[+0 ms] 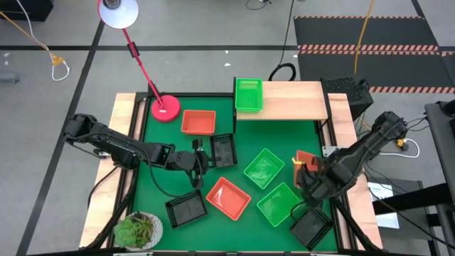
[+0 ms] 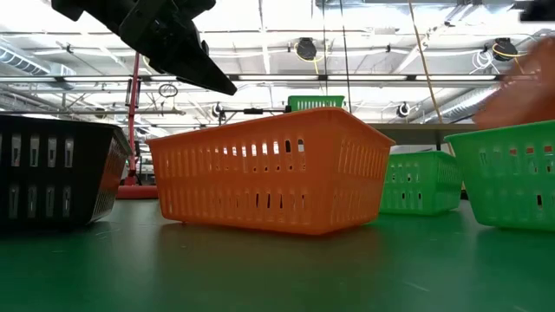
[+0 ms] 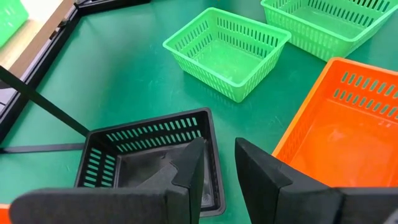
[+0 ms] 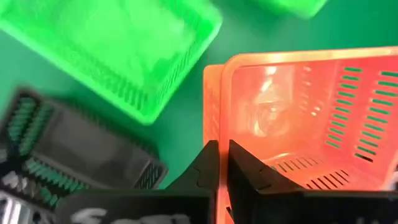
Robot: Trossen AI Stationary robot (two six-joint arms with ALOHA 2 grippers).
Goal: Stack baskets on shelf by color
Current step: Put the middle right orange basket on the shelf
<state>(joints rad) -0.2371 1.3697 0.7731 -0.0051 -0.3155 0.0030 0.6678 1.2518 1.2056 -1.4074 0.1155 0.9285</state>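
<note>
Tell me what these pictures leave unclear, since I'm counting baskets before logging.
- Orange basket in the right gripper: high view, mostly under the arm.
- Black basket: high view, partly behind the right arm.
- Shelf: low view, behind baskets.
- Green basket: right wrist view, blurred.

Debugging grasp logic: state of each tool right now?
Left tool: open, over a black basket, holding nothing.
Right tool: shut on an orange basket.

No readable text, label, brand, number or sign appears in any view. The right wrist view shows faint pale marks at the lower left of the frame, on the dark gripper body point(image 4: 118, 214), too blurred to read. The baskets, shelf and table carry no visible lettering.
</note>
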